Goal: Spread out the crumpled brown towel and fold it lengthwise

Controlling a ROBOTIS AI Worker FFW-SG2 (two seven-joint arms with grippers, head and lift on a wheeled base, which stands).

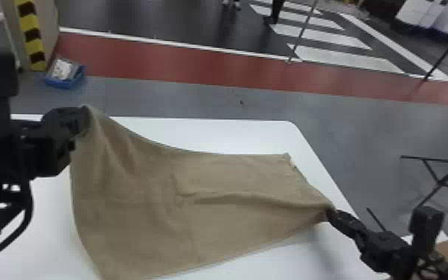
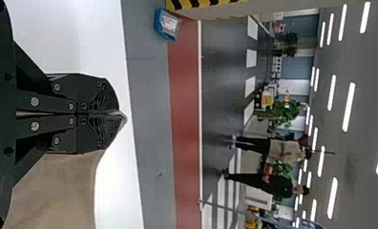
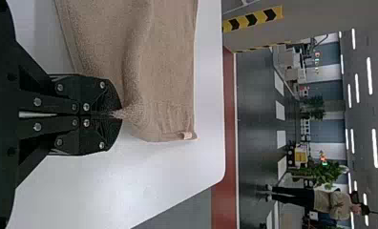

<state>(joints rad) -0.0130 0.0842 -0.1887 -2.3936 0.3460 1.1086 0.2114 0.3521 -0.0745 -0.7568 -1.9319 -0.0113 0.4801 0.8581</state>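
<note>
Fingers [image 2: 99,95] of the left gripper [image 1: 82,117] are clamped together on a gathered edge of the brown towel [image 1: 152,208], a thin fold poking out past their tips. That end is lifted off the white table [image 1: 234,134] and drops in soft pleats. The right gripper [image 1: 330,213] also pinches the cloth, its fingers pressed flat together on an edge drawn out to a little point, low over the table's right side.

Between the two grippers, the towel is spread broad, with a ridge running from the right grip toward the middle. The weave looks fuzzy and matte, with a smoother band near the right end and a small pale tag [image 3: 187,136] by the corner beyond the right grip. The table is smooth, with a rounded corner.

On the grey floor [image 1: 197,100] beyond, a blue bin [image 1: 63,84] holds a pale packet [image 1: 63,69], near a yellow-and-black striped post [image 1: 29,33].
</note>
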